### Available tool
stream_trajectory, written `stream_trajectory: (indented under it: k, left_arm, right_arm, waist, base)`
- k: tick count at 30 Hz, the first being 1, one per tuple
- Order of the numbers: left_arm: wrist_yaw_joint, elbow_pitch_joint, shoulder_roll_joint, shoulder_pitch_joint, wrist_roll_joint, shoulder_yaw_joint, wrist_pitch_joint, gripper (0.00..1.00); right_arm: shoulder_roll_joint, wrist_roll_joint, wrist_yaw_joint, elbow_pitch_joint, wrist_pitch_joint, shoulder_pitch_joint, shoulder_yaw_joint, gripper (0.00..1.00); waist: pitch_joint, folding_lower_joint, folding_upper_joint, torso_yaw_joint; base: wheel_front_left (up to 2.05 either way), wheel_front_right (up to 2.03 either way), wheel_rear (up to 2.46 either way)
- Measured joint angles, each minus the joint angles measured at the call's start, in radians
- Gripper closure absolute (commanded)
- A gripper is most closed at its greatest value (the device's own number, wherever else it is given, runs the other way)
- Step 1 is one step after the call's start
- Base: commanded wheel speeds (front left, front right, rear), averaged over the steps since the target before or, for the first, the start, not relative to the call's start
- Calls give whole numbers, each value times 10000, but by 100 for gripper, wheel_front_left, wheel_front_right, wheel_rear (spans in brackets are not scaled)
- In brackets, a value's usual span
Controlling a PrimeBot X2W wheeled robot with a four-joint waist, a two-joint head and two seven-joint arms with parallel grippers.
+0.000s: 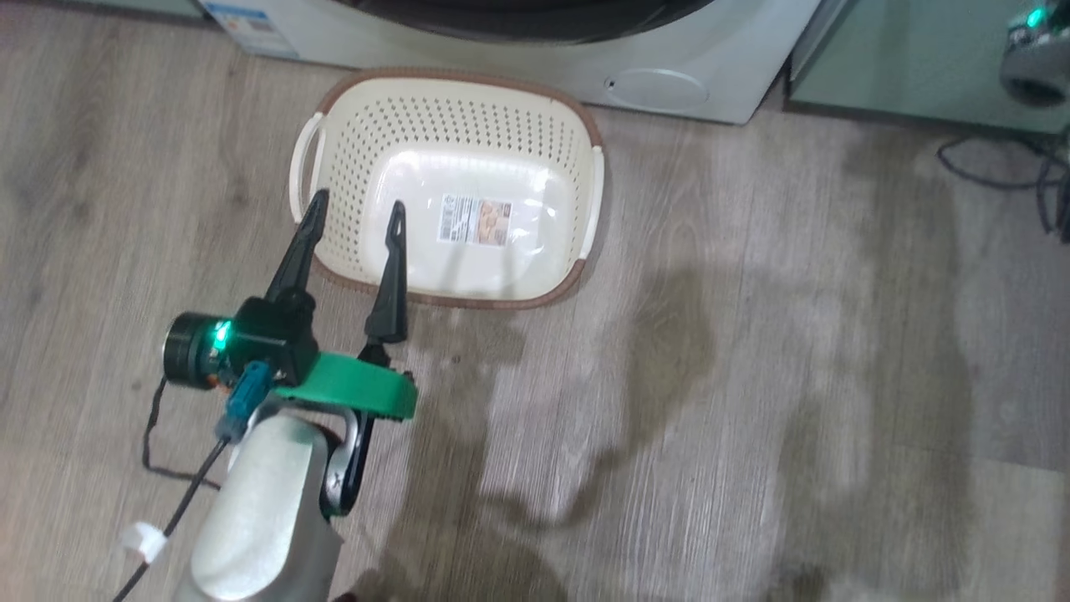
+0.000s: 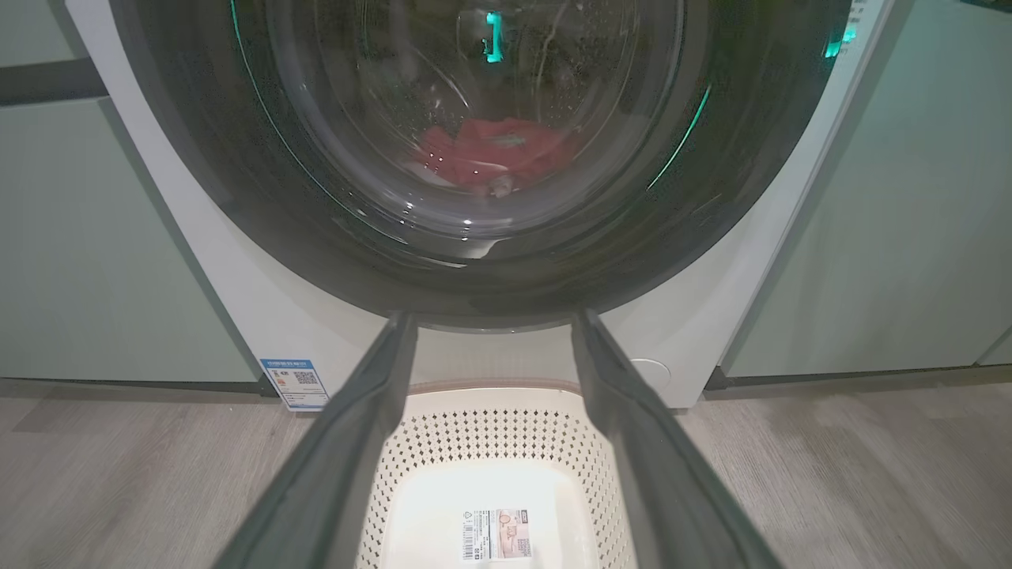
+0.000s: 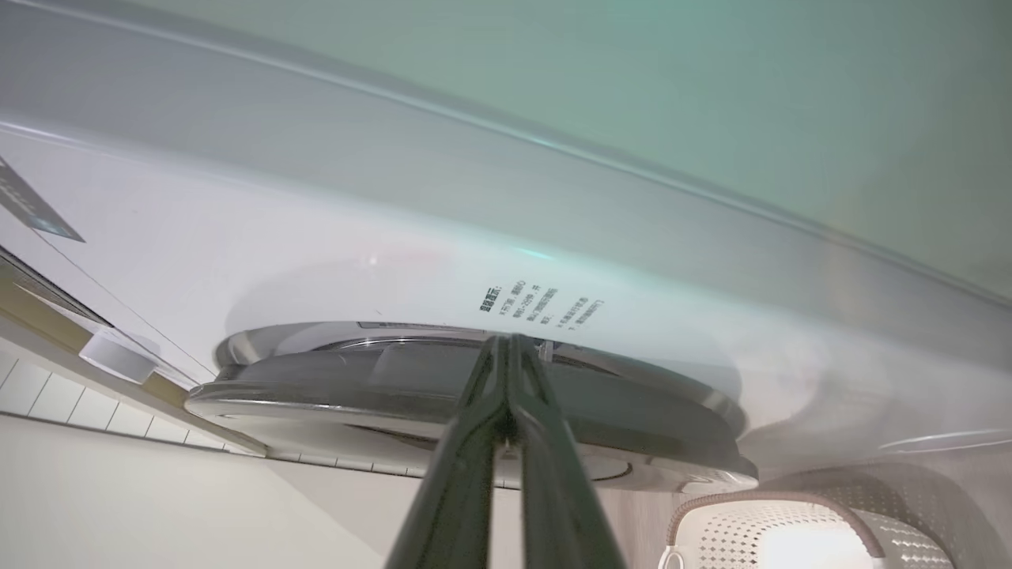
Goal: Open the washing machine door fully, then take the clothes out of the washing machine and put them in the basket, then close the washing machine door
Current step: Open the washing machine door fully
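Washing machine door point(image 2: 490, 276) looks shut; red clothes point(image 2: 490, 154) behind its glass. Right hand point(image 3: 506, 341) pinched shut, empty, tips at door's rim edge, nearer arm for opening. Left hand point(image 1: 358, 202) wide, empty, over basket point(image 1: 451, 117) near-left corner, on floor point(image 1: 752, 376) below door

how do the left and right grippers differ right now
The left gripper stands wide open; the right gripper is shut, fingers pressed together. The left gripper hangs above the basket, facing the washing machine door head-on; the right gripper points its tips at that door's edge, where it meets the washing machine. Both have long dark fingers, and neither visibly holds anything.
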Motion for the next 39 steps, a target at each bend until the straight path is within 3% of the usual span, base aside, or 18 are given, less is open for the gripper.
stream_trajectory:
  k: [19, 39]
  left_arm:
    - [282, -81, -38, -770, -370, -663, 0, 0]
    - [313, -88, -48, -917, -422, -706, 0, 0]
  right_arm:
    - [261, -405, 0, 1187, 690, -2069, 675, 100]
    - [502, -474, -8, 980, 1676, -2224, 1367, 100]
  waist:
    - [1024, 0, 0, 627]
    - [882, 0, 0, 661]
  base:
    - [0, 0, 0]
    - [0, 0, 0]
